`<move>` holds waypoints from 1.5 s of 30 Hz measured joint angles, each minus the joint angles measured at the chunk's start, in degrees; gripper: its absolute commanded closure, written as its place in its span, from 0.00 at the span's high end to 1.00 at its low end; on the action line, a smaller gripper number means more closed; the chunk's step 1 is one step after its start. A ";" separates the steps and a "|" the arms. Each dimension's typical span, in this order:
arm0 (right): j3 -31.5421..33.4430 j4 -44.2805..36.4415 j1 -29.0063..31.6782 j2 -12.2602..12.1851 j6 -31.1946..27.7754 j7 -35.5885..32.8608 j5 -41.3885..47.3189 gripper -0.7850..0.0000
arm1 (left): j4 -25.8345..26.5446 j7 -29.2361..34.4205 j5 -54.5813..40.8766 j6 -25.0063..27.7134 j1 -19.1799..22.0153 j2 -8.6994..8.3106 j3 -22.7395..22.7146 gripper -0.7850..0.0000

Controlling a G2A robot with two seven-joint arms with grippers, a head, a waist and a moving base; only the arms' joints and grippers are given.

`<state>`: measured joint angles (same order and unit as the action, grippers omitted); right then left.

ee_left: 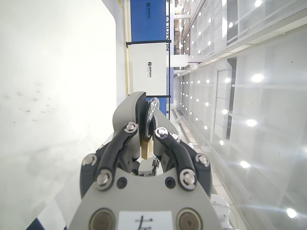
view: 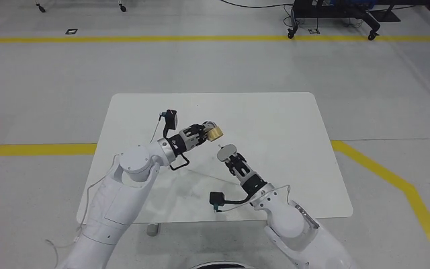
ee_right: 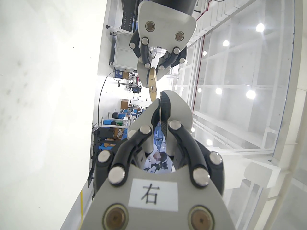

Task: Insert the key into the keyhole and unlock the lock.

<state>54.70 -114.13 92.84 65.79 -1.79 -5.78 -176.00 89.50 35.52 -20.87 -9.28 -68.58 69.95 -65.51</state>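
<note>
Aloft above the table (view: 282, 121), lock (ee_right: 152, 84) and key (ee_right: 159, 114) sit just apart.

The lock (view: 214, 133) is over the middle part of the table (view: 295, 121), between the fingers of the left gripper (view: 207, 132), whose arm comes in from the near left. The right gripper (view: 226, 152) is just beside the lock, a little to the right and nearer, and points toward it. The key (ee_right: 159, 114) sits between its fingers. Whether the key touches the lock, I cannot tell.
</note>
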 measured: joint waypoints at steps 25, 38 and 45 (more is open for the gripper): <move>-7.09 2.55 -4.73 -1.12 -3.01 -9.54 0.01 0.00 | 0.09 -3.15 1.42 -2.05 0.50 0.51 2.07 0.00; -5.72 3.05 -4.41 -0.25 -2.13 -9.16 3.06 0.00 | 0.20 -2.89 1.46 -1.43 0.31 0.48 1.65 0.00; -4.98 3.19 -4.47 0.19 -1.95 -8.67 4.75 0.00 | 0.21 -2.76 1.73 -0.90 0.25 0.48 1.57 0.00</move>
<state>49.72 -110.94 88.37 65.99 -3.74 -14.45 -171.25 89.70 32.76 -19.13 -10.18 -68.33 70.43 -63.95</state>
